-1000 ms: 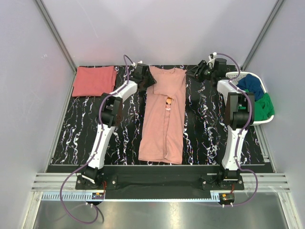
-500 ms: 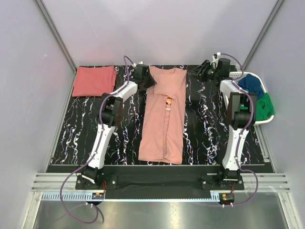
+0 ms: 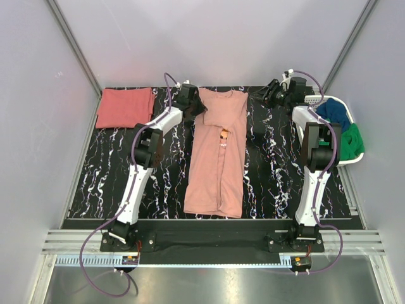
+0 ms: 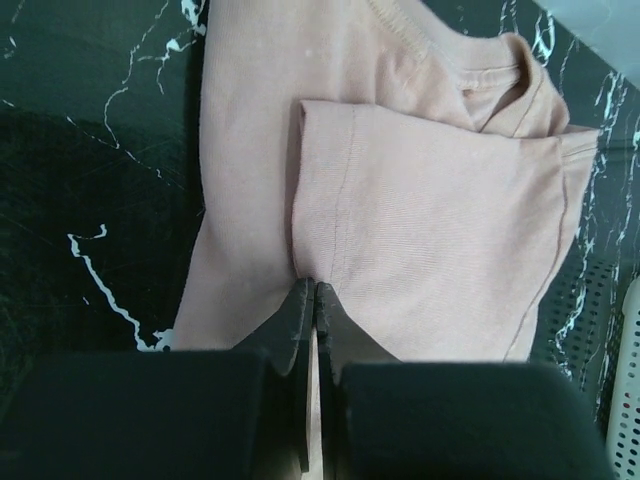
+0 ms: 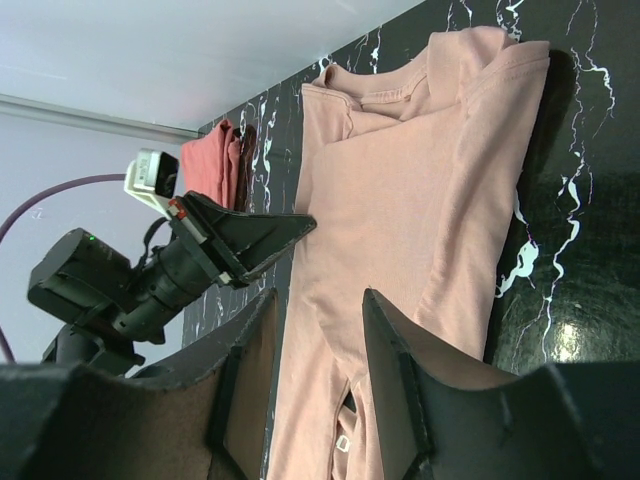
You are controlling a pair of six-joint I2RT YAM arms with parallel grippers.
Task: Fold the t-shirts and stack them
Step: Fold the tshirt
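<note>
A pale salmon-pink t-shirt (image 3: 218, 152) lies lengthwise in the middle of the black marbled table, sides folded in, a small orange tag at its centre. My left gripper (image 3: 201, 109) sits at its far left shoulder. In the left wrist view this t-shirt (image 4: 430, 200) fills the frame, and the left gripper (image 4: 314, 290) is shut with its tips pinched on the edge of the folded-in sleeve. A coral-red t-shirt (image 3: 125, 106) lies folded at the far left corner. My right gripper (image 3: 267, 95) hovers open beyond the pink shirt's right shoulder with nothing between its fingers (image 5: 400, 340).
A white basket (image 3: 354, 158) stands at the far right edge, holding a blue cloth (image 3: 333, 113) and a green cloth (image 3: 351, 140). Pale walls enclose the table on three sides. Both arm bases are bolted at the near edge.
The left gripper has closed onto the sleeve edge. The right gripper drew back to the right, away from the shirt, and has held still since.
</note>
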